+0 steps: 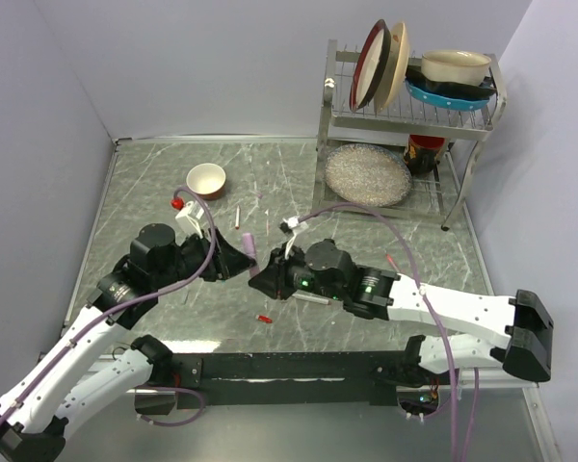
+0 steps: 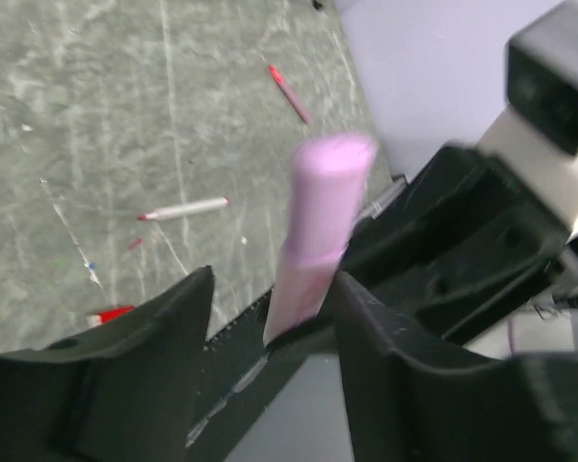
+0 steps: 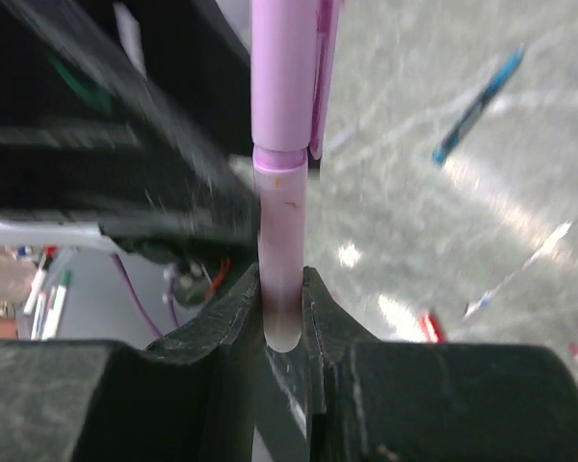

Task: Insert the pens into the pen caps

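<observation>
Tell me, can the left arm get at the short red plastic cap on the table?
Probably yes. The left gripper stands open with nothing gripped, and the red cap lies uncovered nearby; the right gripper, shut on the thick lilac pen, may crowd the way.

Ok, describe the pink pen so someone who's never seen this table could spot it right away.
On the grey marbled table, look at the middle, left of the dish rack. The pink pen is raised there, one end pinched in the right gripper. It is thick and lilac-pink all over, unlike the thin white pens lying on the table.
</observation>
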Controlling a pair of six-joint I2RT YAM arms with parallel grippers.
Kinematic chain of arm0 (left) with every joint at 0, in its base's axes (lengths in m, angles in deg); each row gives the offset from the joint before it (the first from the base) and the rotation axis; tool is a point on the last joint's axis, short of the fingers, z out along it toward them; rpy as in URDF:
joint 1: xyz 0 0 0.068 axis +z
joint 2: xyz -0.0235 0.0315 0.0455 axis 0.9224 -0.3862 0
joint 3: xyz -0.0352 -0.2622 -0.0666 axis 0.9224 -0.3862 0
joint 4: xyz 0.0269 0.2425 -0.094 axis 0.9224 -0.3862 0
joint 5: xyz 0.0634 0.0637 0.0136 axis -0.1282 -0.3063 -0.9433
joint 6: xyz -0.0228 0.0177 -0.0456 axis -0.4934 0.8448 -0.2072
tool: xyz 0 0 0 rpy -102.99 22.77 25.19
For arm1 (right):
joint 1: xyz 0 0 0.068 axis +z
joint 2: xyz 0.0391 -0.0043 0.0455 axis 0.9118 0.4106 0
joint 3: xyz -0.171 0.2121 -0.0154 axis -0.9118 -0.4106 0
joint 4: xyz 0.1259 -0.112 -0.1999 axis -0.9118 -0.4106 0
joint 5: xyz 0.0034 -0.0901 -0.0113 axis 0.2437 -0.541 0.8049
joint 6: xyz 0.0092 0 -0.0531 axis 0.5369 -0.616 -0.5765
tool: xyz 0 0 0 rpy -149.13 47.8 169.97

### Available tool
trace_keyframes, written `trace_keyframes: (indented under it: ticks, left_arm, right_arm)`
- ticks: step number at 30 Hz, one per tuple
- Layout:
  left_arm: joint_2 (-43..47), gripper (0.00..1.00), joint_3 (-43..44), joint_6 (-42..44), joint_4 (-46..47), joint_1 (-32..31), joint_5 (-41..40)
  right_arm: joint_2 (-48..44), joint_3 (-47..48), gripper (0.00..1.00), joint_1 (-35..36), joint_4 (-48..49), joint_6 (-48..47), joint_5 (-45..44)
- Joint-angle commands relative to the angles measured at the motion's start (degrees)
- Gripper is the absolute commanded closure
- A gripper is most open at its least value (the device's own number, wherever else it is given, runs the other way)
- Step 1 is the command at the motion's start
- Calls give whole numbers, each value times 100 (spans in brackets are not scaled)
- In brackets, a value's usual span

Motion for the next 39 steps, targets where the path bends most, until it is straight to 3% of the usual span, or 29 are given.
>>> trace_keyframes:
  ticks: [1, 7, 12, 21, 28, 39]
  left_arm:
    - [197, 40, 100, 199, 333, -21, 736]
    - [574, 26, 47, 392, 1134, -21, 1467]
    - [847, 16, 82, 568, 1645, -21, 1556]
    - [338, 21, 442, 428, 2154, -12, 1819]
    - [250, 22, 478, 146, 2760, -21, 2127]
    - [110, 24, 469, 49, 2920, -21, 2206]
  right_arm:
    - [-581, -227, 100, -52, 810, -409, -76]
    - [-977, -613, 100, -52, 1231, -418, 398]
    - [-1495, -1053, 100, -52, 2093, -339, 1461]
    - [-1628, -1203, 100, -43, 2480, -155, 2165]
    - [-1514, -1247, 100, -34, 2541, -14, 2297]
    - [-1479, -1229, 100, -34, 2498, -40, 2341]
